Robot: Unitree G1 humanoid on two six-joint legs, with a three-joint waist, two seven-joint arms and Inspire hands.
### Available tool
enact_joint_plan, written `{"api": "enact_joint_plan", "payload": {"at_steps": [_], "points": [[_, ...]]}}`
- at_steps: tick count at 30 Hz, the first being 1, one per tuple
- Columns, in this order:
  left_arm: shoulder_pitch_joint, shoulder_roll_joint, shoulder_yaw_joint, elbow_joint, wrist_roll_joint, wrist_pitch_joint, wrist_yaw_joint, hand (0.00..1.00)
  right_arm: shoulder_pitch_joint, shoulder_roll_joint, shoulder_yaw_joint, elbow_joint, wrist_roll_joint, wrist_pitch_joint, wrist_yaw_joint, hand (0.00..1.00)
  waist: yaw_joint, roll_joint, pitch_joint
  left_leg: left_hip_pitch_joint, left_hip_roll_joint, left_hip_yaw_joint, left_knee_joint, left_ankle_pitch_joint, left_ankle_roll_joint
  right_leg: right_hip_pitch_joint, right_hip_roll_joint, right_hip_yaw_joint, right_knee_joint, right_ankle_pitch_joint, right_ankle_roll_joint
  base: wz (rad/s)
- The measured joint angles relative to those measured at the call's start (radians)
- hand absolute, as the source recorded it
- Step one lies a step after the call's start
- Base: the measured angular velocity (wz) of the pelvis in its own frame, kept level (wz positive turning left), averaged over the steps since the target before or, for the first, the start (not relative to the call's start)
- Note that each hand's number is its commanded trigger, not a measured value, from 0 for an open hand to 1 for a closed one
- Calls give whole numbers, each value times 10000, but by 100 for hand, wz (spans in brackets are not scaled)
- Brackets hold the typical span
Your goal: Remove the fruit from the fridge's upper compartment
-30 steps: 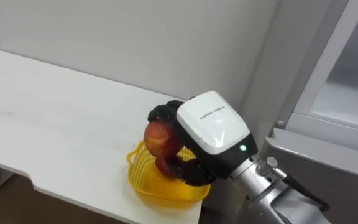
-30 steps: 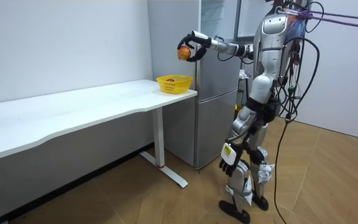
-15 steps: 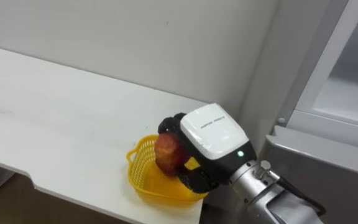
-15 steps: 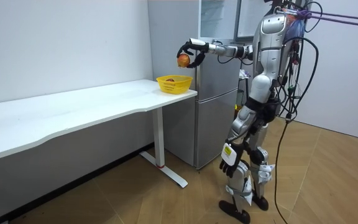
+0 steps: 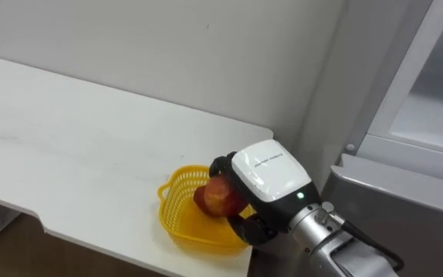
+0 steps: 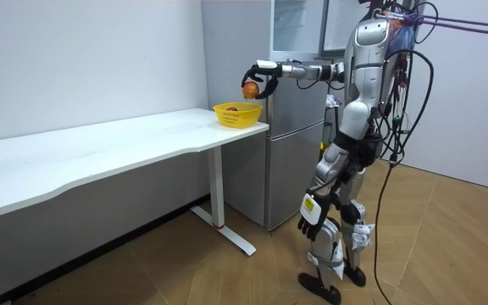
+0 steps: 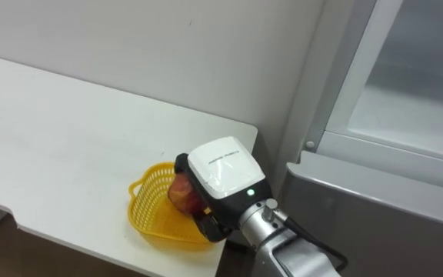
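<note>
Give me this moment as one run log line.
right hand: shut on apple | apple: above yellow basket | basket: on table | left hand: hanging low

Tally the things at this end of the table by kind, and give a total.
Apple: 2, one held in the right robot hand
Yellow basket: 1
White table: 1
Fridge: 1
Total: 5

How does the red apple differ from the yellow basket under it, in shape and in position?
The apple is round and solid; the basket is an open bowl of mesh. The apple hangs in the air, gripped by the right hand; the basket stands on the white table. The apple is smaller than the basket.
</note>
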Motion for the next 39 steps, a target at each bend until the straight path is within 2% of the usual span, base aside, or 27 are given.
{"api": "enact_joint_plan", "payload": {"at_steps": [6, 7, 8, 9, 10, 39], "points": [[7, 0, -1, 2, -1, 15, 2, 0, 0, 0, 0, 380, -7, 38, 30, 100, 1, -3, -2, 5, -3, 1, -5, 0, 0, 0, 0, -2, -2, 0, 0, 0], [7, 0, -1, 2, -1, 17, 1, 0, 0, 0, 0, 391, -9, 52, 33, 59, -2, -2, -1, 5, -2, 1, -5, 0, 0, -1, 1, -1, -2, 0, 0, 0], [6, 0, 0, 1, -1, 17, 1, 0, 0, 0, 0, 391, -8, 57, 33, 24, -2, 0, -1, 5, -1, 1, -5, 0, 0, -1, 2, -1, -2, 0, 0, 0], [6, 0, -1, 1, -1, 17, 1, 0, 0, 0, 0, 391, -8, 57, 33, 7, -2, -1, -2, 6, -1, 1, -5, 0, 0, -1, 2, -1, -2, 0, 0, 0], [7, 0, -1, 2, -1, 17, -3, 0, 0, 0, 0, 391, -8, 57, 34, 0, -2, -1, -2, 6, -1, 1, -5, 0, 0, -1, 2, -1, -2, 0, 0, 0], [17, -1, 3, 2, 13, 20, 8, 0, 0, 0, -1, 409, -10, 112, 33, 0, 3, 6, -3, 43, -3, 3, -5, 0, 1, 31, 1, 28, -2, 0, 0, 0]]}}
